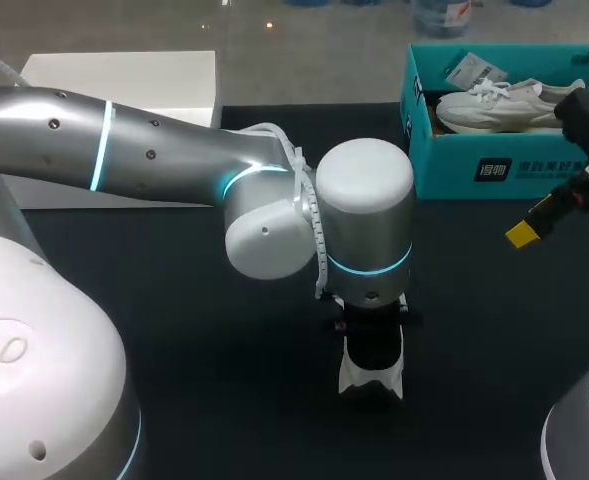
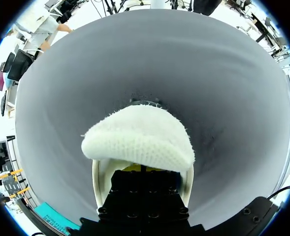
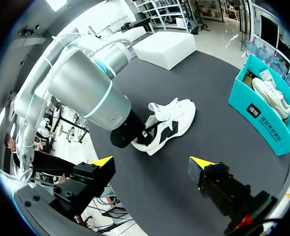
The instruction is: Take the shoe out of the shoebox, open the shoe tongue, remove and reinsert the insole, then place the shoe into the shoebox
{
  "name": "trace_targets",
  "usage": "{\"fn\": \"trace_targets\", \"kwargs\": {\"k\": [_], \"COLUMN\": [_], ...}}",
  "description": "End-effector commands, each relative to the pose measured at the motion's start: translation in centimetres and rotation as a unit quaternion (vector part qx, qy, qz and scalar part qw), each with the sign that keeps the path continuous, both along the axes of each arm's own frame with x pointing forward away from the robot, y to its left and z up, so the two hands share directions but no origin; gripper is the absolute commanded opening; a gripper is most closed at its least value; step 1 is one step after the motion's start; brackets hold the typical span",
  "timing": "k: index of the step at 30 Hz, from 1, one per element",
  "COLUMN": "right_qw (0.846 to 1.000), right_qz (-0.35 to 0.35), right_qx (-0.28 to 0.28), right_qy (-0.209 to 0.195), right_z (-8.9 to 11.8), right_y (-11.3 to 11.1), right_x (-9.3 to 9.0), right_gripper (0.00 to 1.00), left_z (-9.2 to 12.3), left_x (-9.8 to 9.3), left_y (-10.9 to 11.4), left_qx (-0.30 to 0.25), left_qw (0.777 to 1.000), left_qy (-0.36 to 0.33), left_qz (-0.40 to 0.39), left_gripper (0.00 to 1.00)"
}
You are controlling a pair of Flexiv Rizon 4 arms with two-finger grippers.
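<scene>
The white-and-black sneaker (image 3: 172, 118) lies on the black tabletop (image 3: 209, 78), well apart from the teal cardboard shoebox (image 3: 263, 125). The left gripper (image 2: 141, 169) is at its opening; whether it grips, I cannot tell. The right gripper (image 3: 152, 164) hangs wide open and empty, so a pull may drag the unheld shoe.

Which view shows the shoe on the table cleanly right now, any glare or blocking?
Head view: my left arm covers the shoe except one end. Left wrist view: the shoe's white knit fills the foreground, and the table reads pale from glare. Right wrist view: shoe evenly lit, heel end partly blocked by my left gripper, no glare, best look.
</scene>
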State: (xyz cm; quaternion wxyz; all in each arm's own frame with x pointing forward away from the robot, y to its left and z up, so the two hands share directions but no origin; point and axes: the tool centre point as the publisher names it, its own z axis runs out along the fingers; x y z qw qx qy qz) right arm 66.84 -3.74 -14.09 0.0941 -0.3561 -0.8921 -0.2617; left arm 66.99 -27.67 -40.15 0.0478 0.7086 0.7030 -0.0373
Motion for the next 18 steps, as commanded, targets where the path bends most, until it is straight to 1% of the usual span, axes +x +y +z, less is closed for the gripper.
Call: {"fn": "trace_targets", "kwargs": {"k": [1,4,11,14,16,18], "right_qw": [1.000,1.000,1.000,1.000,1.000,1.000], "right_qz": [-0.002,-0.001,-0.001,-0.001,-0.001,-0.001], "right_qx": [0.001,0.001,0.001,0.001,0.001,0.001], "right_qy": [-0.004,-0.001,-0.001,-0.001,-0.001,-0.001], "right_z": [0.3,0.3,0.3,0.3,0.3,0.3], "right_y": [-0.6,-0.6,-0.6,-0.6,-0.6,-0.6], "right_x": [-0.6,-0.6,-0.6,-0.6,-0.6,-0.6], "right_gripper": [1.00,1.00,1.00,1.00,1.00,1.00], "left_z": [-0.3,0.3,2.9,3.7,3.8,3.4], "left_x": [0.2,0.5,1.8,2.0,2.2,2.3], "left_y": [0.3,0.3,0.2,0.3,0.3,0.3], "left_qx": [0.000,-0.001,-0.012,-0.016,-0.017,-0.015], "left_qw": [1.000,1.000,1.000,0.999,0.999,0.999], "left_qy": [-0.005,-0.009,-0.028,-0.034,-0.041,-0.041], "left_qz": [0.001,-0.001,-0.005,-0.008,-0.010,-0.010], "left_gripper": [0.00,0.00,0.00,0.00,0.00,0.00]}}
